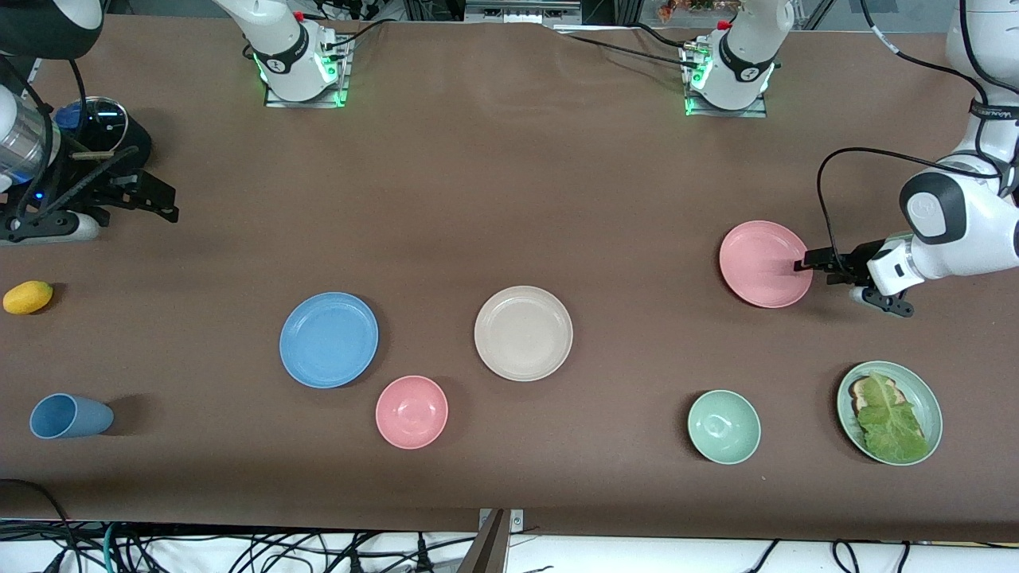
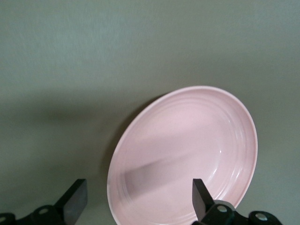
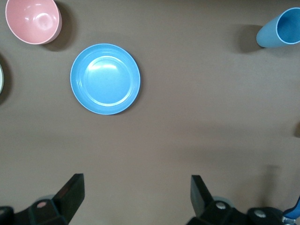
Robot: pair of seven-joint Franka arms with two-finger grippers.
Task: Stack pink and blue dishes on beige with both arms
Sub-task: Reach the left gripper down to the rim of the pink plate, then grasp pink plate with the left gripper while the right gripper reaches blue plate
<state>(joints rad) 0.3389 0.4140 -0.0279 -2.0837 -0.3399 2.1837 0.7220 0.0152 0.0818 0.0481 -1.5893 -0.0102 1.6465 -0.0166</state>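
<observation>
Left gripper (image 1: 802, 266): wide open, holding nothing; low at the 3 o'clock rim of the pink plate (image 1: 765, 263), fingers (image 2: 75, 200) straddling that edge in the left wrist view.
Pink plate: flat on the table toward the left arm's end, at about 2 o'clock from the beige plate (image 1: 523, 333) and well apart from it; not yet lifted.
Right gripper (image 3: 136, 197): wide open, empty; up over bare table at the right arm's end, waiting.
Blue plate (image 1: 329, 340): flat on the table at 9 o'clock of the beige plate, apart from it; untouched.
Beige plate: mid-table, nothing on it.
Done: nothing stacked; only a reach to the pink rim.
Left: grasp and carry pink, grasp and carry blue, set both on beige.
Not to confuse: pink bowl (image 1: 411, 411) at 5 o'clock of the blue plate.
</observation>
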